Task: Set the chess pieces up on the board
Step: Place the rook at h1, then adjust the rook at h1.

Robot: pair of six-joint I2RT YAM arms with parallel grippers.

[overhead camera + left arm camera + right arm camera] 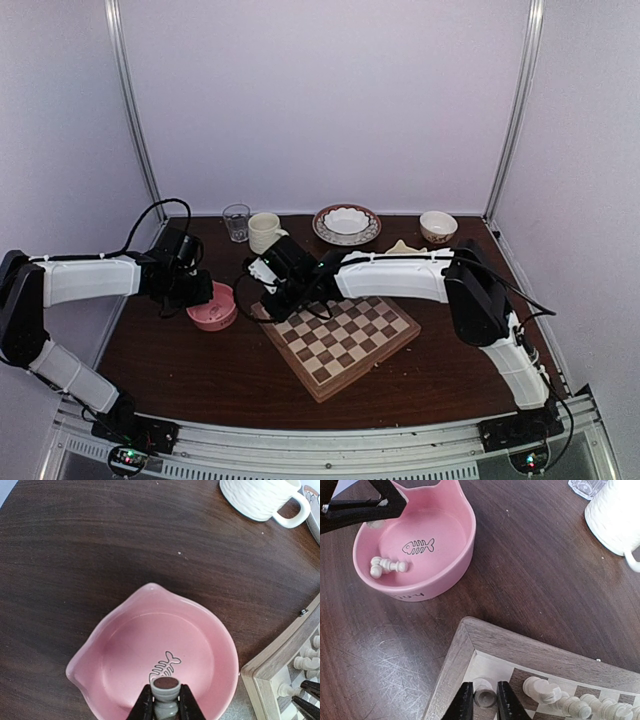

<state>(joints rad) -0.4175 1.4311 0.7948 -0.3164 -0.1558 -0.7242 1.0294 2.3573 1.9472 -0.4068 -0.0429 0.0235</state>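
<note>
R gripper (pixel 485 702) was part open around a corner piece (pixel 484 696), pale w/ a round top, standing on the board's (pixel 520 647) outermost corner square, just inside the rim. L gripper (pixel 166 702) was clenched on a lifted piece (pixel 166 684), seen end-on, held over the pink bowl (pixel 150 590) that sat just off the board's left corner. Surface: dark brown woodgrain table (pixel 200 370), scratched near the board. Room: plain pale walls w/ alu posts (pixel 135 120) at the back corners. Board lay skewed, one corner pointing at the arms, tan/dark-brown checks w/ a pale wood rim. More chess pieces (pixel 570 702), cream, sat in a row along the board edge next to the corner piece; upright or tipped, couldn't tell. A few loose pieces (pixel 387 566) lay on their sides in the bowl, by a fishbone drawing on its floor. Beyond the board: white mug (pixel 265 232), glass (pixel 236 222), patterned plate (pixel 320 228) w/ a white dish on it, small bowl (pixel 438 227). In top view the R arm stretched across the board's far side, hiding that edge.
</note>
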